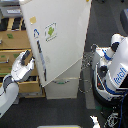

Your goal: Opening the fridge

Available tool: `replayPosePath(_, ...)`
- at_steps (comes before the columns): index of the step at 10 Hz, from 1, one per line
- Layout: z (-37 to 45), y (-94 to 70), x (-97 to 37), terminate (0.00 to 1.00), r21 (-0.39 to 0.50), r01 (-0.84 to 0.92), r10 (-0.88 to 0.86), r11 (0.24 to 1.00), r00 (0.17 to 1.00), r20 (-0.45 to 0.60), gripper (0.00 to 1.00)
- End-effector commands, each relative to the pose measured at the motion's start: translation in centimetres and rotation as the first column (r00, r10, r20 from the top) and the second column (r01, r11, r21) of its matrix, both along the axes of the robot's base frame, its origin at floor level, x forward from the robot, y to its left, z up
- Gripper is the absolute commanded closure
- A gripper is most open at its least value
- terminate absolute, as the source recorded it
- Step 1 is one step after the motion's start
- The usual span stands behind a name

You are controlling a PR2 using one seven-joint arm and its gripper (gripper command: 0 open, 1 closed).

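Looking at the exterior view, I see the fridge (60,40) in the middle of the picture, tall and white, with its long axis running up and down but leaning a little in this view. Its large upper door carries a sticker with a green figure (50,31) and a small yellow note (33,20) near the upper corner. The door seems swung a bit away from the body, because its lower edge stands out over the lower drawer (62,86), which has a curved handle.

My claw (26,61) is at the exterior view's left side of the fridge, just beside the vertical edge of the upper door, about at the height of the lower half of the door. Its fingers (30,55) look a bit apart, but the picture is too blurred and I cannot tell if they press on the door edge.

Behind the claw stands a tan wooden cabinet (12,42) with drawers; small dark things lie on its top, too small to name. At the exterior view's right stands a white-and-blue robot (116,70).
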State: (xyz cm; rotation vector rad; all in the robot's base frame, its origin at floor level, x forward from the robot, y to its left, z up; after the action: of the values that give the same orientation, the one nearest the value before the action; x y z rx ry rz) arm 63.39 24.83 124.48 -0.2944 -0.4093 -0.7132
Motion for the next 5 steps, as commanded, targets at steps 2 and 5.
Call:
replayPosePath(2, -16.6, 8.0, 3.0, 0.0, 0.269, 0.05, -0.011, 0.962, 0.989, -0.146, 0.0)
replayPosePath(5, -27.5, 1.1, 20.9, 0.0, 0.366, -0.103, 0.168, 0.925, 0.974, -0.151, 0.0)
